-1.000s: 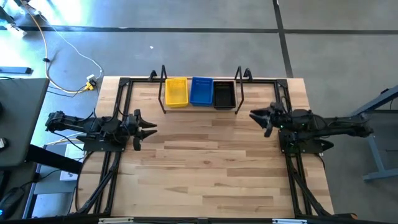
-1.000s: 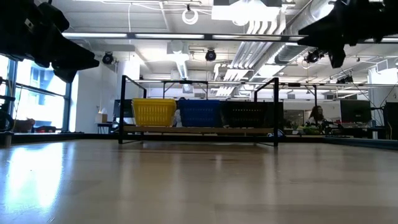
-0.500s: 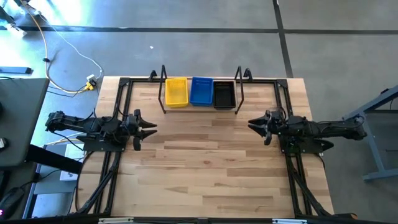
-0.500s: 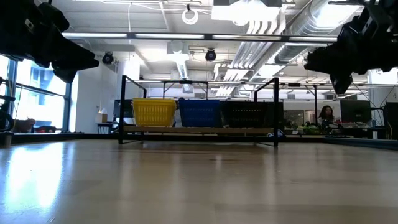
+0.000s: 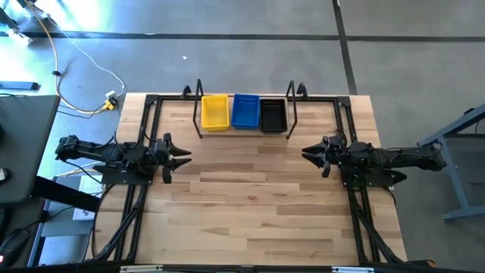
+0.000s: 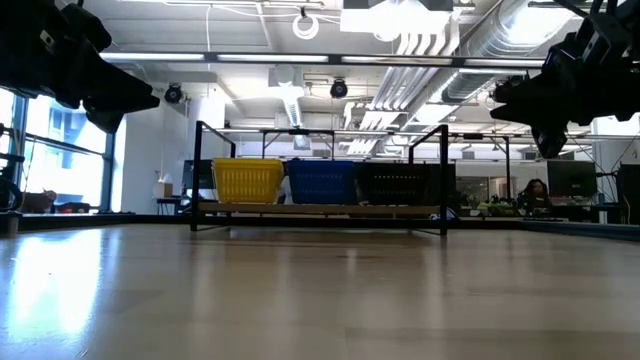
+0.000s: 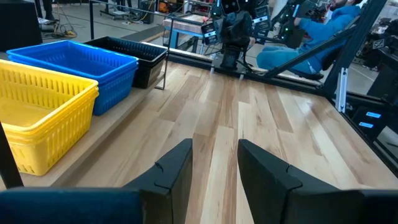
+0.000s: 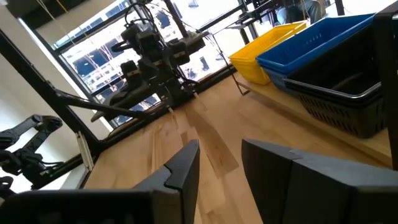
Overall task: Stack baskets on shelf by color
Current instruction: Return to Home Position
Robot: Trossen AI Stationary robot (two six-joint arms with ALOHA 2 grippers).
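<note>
Overhead, a light-wood table (image 5: 250,205) with a dark robot arm at each side. Over the last second the right arm draws back from the far part of the table and drops lower, so the right gripper (image 5: 305,154) now hangs above the table's right-hand side, level with its twin. The left gripper (image 5: 186,157) does not shift at all and waits above the left-hand side. Both pairs of fingers are spread apart and empty, with bare wood showing through the gap in each wrist view. The baskets sit side by side on the shelf (image 6: 320,209) at the far edge of the table, sorted into a yellow stack (image 5: 214,112), a blue stack (image 5: 245,111) and a black stack (image 5: 273,115), touching or nearly so, between the shelf's black wire end frames. No basket lies loose on the table. This suggests the sorting is finished and only the retreat to rest remains, itself nearly done. Both grippers point inward over the middle of the table, well apart from each other and from the shelf. The wide stretch of wood between them and toward the near edge holds nothing, so there looks to be ample room to move.
</note>
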